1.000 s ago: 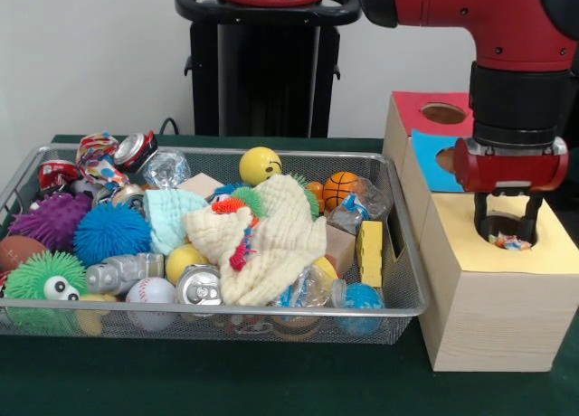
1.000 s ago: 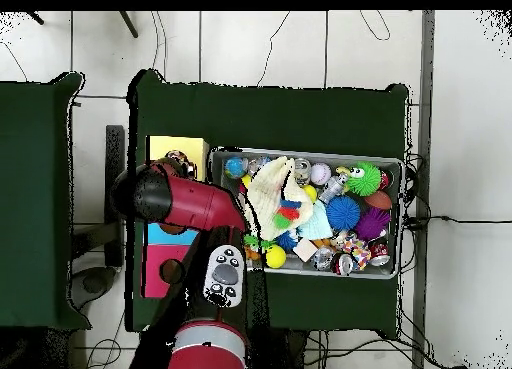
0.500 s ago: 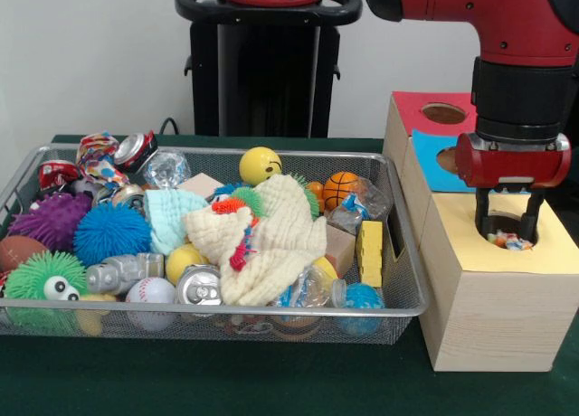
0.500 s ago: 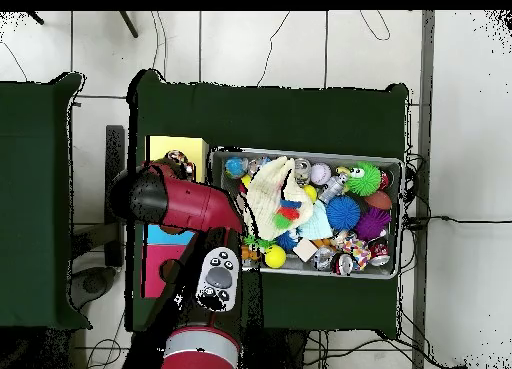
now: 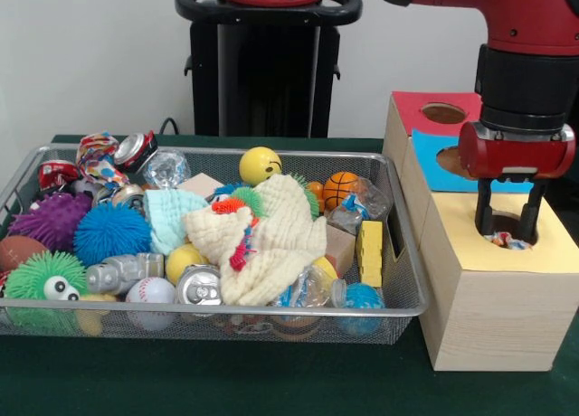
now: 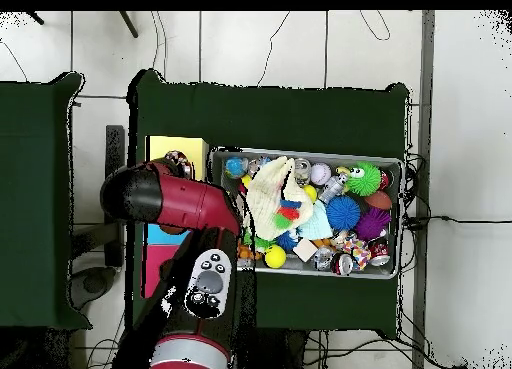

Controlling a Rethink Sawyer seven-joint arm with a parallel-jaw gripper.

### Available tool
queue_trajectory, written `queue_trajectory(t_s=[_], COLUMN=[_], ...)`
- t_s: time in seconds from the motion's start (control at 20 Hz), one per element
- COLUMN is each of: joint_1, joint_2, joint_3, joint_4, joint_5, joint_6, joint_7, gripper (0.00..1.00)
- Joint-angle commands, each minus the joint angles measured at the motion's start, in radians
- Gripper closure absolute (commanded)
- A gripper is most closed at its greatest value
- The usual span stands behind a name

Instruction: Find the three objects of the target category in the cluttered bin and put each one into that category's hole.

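My gripper [image 5: 507, 228] hangs open over the round hole of the yellow-topped wooden box [image 5: 466, 244], right of the bin. Its two black fingers [image 5: 484, 212] straddle the hole. A small crinkled, colourful wrapper [image 5: 509, 242] lies in the hole just below the fingertips, held by nothing. Crumpled clear plastic bottles lie in the wire bin [image 5: 400, 294]: one at the back left [image 5: 166, 168], one at the right [image 5: 355, 205], one at the front [image 5: 309, 289]. In the overhead view the red arm [image 6: 180, 200] covers most of the boxes, and its wrist sits at the yellow box [image 6: 165, 145].
Behind the yellow box stand a blue-topped box [image 5: 425, 154] and a red-topped box [image 5: 414, 108], each with a hole. The bin also holds spiky balls [image 5: 110, 232], cans [image 5: 198, 286], a cream cloth [image 5: 271, 240], a yellow ball [image 5: 260, 165] and a small basketball [image 5: 340, 188].
The gripper has risen a little above the yellow box's hole. The wrapper stays in the hole. Nothing in the bin has moved.
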Motion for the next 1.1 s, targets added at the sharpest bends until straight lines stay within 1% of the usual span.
queue_trajectory(t_s=[0.05,0.45,0.7,0.95,1.1], joint_1=[0.001,0.007,0.012,0.019,0.024], joint_2=[0.034,0.028,0.011,0.001,-0.013], joint_3=[0.005,-0.005,-0.021,-0.045,-0.057], joint_4=[0.0,0.0,-0.006,-0.041,-0.037], joint_5=[-0.008,-0.009,-0.012,-0.019,-0.025], joint_6=[0.163,0.178,0.213,0.273,0.291], joint_7=[0.234,0.239,0.242,0.246,0.244], gripper=[0.0,0.0,0.0,0.0,0.0])
